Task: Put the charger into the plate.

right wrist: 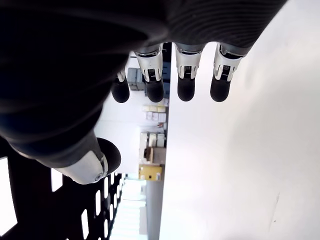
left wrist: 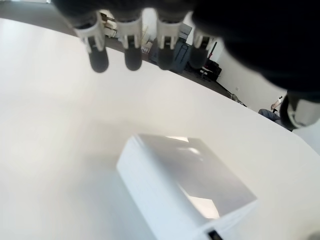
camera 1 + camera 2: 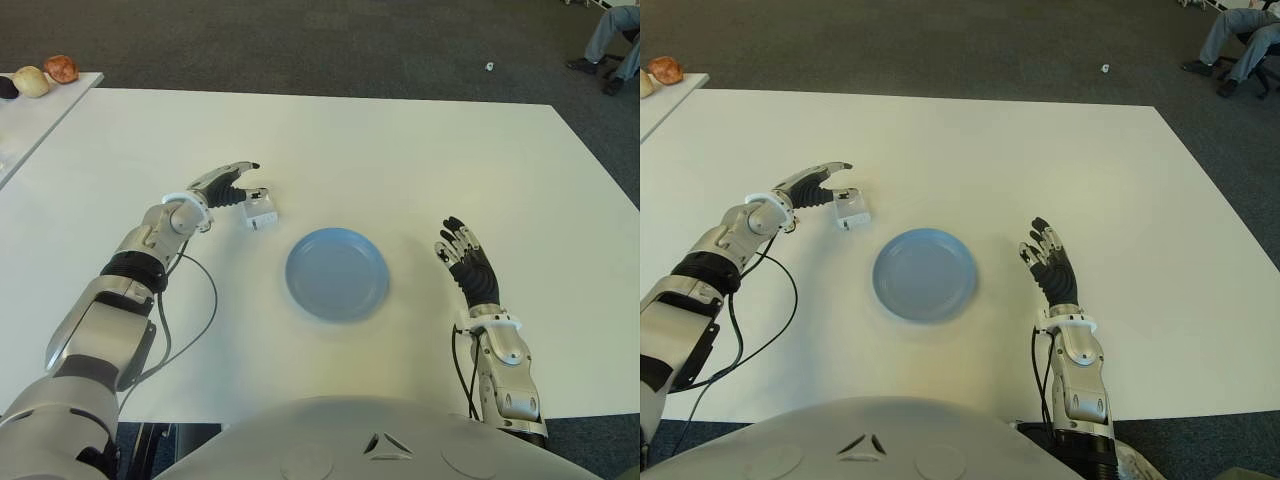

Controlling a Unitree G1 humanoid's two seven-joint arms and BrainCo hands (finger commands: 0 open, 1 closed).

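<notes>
Bare white table lies between the charger and the blue plate, with nothing standing between them. The left hand hovers spread over the charger; the right hand shows right of the plate, apart from it.

The white bench spreads under and beyond the fingers. Far past the left fingers, a side shelf carries three round lumps. Well beyond the right fingers, a person's legs show on dark carpet.
</notes>
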